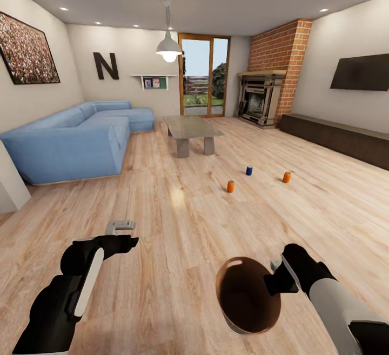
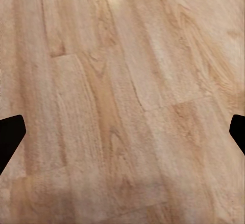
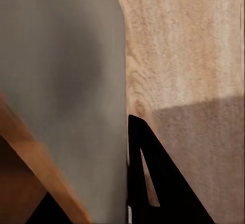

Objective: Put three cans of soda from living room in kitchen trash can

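Observation:
Three soda cans stand upright on the wood floor ahead: an orange can (image 1: pixel 230 186), a blue can (image 1: pixel 249 170) and a second orange can (image 1: pixel 287 176). The trash can (image 1: pixel 220 290), brown inside, hangs low at the front right, and my right gripper (image 1: pixel 276 278) is shut on its rim. In the right wrist view the bin's grey outer wall (image 3: pixel 61 81) lies against a black finger (image 3: pixel 153 183). My left gripper (image 1: pixel 121 227) is open and holds nothing, with bare floor between its fingertips (image 2: pixel 10 137). Both grippers are well short of the cans.
This is the living room. A blue sofa (image 1: pixel 75 139) stands at the left, a coffee table (image 1: pixel 192 132) in the middle and a brick fireplace (image 1: pixel 265 95) at the back right. A long dark cabinet (image 1: pixel 340 138) runs under the TV (image 1: pixel 361 72). Open floor lies between me and the cans.

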Tool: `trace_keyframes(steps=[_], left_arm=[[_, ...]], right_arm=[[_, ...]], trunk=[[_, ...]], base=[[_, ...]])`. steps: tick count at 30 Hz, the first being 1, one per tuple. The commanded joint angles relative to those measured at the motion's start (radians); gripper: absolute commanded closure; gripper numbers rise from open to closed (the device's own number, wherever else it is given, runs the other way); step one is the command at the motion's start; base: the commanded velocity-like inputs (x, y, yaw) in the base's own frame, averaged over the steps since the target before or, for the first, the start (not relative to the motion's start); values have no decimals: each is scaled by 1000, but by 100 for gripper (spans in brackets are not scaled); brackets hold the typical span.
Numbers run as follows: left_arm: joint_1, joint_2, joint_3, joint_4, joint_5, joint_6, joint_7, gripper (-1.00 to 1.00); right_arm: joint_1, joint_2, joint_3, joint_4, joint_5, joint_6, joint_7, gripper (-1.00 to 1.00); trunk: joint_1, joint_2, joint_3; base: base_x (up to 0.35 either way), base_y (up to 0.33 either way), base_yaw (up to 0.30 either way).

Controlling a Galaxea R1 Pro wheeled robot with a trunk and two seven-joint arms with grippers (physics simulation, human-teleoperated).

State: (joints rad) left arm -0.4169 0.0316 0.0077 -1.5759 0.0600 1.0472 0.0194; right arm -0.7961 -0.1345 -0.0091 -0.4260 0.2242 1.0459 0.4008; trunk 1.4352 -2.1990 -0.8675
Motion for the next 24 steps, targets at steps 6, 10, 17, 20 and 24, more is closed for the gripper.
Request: trace_keyframes(steps=[6, 10, 17, 20, 24], left_arm=[[1, 3, -2, 0, 4, 0, -5, -100], [1, 2, -3, 0, 1, 0, -12, -100], [0, 2, -2, 6, -1, 0, -13, -100], [0, 1, -1, 22, -2, 0, -13, -100], [-1, 0, 0, 64, -2, 0, -14, -100]], right_arm=[[-9, -14, -3, 9, -6, 1, 6, 100], [-9, -15, -3, 11, -5, 1, 6, 100], [-8, -39, -33, 10, -7, 1, 6, 100], [-8, -44, -75, 11, -5, 1, 6, 100], [-4, -43, -117, 12, 5, 1, -7, 100]], trunk=[[0, 0, 0], [0, 0, 0], [0, 0, 0], [0, 0, -1], [0, 0, -2]], base=[[74, -1, 0], [277, -48, -25], [316, -26, -185], [316, -5, -150], [302, -1, -47]])
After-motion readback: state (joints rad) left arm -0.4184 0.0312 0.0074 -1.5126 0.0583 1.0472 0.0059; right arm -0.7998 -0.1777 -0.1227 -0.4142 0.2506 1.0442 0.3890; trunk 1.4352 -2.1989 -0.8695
